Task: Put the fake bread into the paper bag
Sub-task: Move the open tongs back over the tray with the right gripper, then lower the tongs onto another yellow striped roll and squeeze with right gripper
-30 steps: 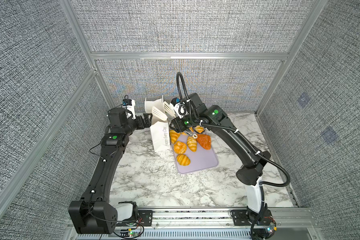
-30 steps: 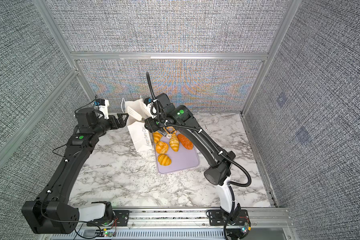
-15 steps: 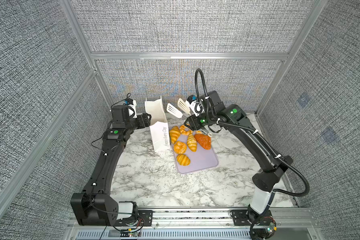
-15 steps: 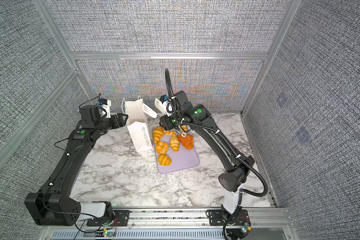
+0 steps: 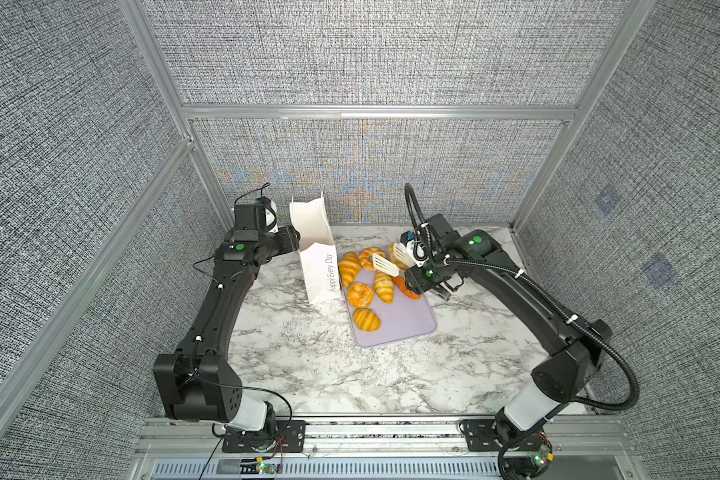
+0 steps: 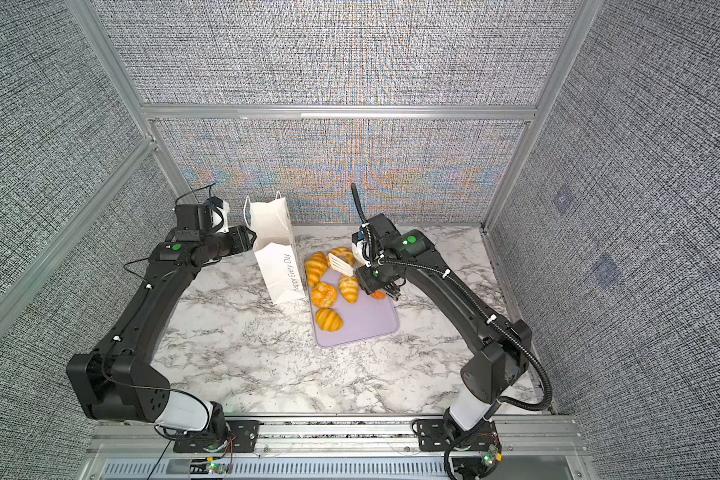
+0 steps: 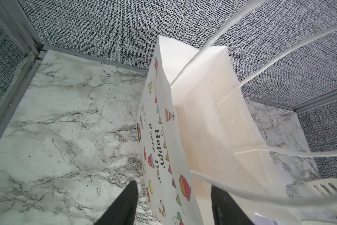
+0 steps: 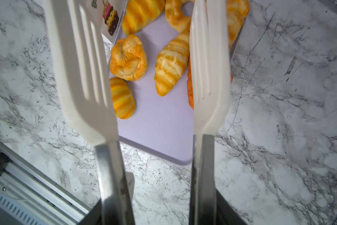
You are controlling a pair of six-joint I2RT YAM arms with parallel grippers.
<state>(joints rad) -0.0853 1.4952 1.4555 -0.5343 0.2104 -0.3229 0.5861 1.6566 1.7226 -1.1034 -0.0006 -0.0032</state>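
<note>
The right arm has swung the tongs away from the mouth of the paper bag. Their white slotted plastic blades now hang well clear of the bag, over the flat lavender tray. The right gripper clamps their steel handles. The fake bread, glossy, golden and striped, lies on that tray beside the bag. The left gripper has narrowed. Its black jaws stand apart, straddling the bag's smooth paper rim, seemingly without pinching it.

Your paper bag stands on the worktop just left of the tray; the fake bread lies on the tray, tongs above its far end.
</note>
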